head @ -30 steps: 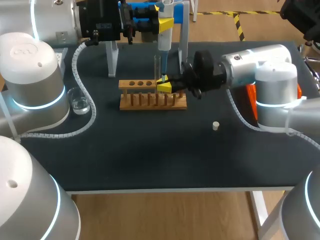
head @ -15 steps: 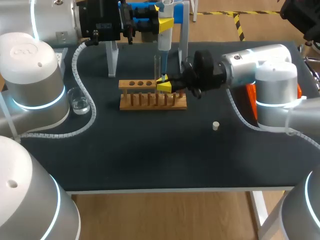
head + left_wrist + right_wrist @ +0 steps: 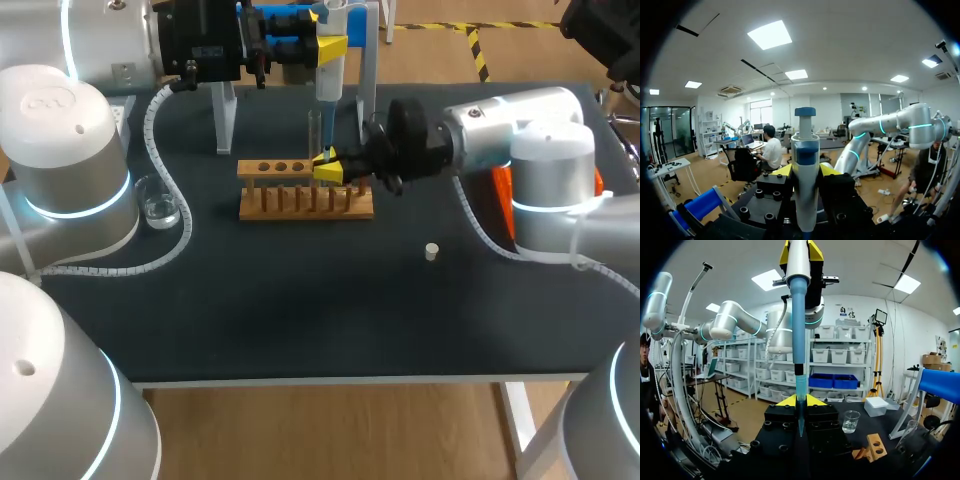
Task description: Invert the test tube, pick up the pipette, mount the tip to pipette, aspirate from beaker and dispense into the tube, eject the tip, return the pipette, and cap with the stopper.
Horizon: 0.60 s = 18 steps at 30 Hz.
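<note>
While the left end effector clamps the pipette upright at the far side of the bench, the pipette's long axis runs straight down into the right end effector, which reaches in level from the right, just above the wooden rack. Its yellow fingers look closed on the blue tip from both sides. The test tube stands upright just left of the tip. I judge that seating or pulling off the tip should follow that vertical line, since a sideways tug could bend it.
</note>
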Motion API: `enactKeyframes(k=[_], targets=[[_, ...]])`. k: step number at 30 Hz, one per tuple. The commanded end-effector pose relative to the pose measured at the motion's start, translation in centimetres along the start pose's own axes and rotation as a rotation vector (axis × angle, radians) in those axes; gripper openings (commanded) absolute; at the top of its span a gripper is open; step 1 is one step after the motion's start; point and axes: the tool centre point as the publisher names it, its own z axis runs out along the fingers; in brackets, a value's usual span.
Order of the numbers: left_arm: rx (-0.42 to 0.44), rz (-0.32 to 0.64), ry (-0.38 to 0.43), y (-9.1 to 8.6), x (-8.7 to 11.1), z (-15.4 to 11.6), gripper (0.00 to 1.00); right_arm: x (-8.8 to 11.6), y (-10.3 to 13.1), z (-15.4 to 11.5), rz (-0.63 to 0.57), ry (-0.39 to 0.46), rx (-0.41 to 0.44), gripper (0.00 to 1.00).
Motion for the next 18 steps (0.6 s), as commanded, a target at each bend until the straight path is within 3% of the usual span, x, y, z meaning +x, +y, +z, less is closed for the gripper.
enactKeyframes(k=[1,18], targets=[[0.001,0.000,0.000,0.00,0.08,-0.13,0.00,0.02,0.10,0.07,0.001,-0.003,0.003,0.00],[0.001,0.000,0.000,0.00,0.08,-0.13,0.00,-0.41,0.19,0.14,-0.004,-0.006,0.003,0.00]])
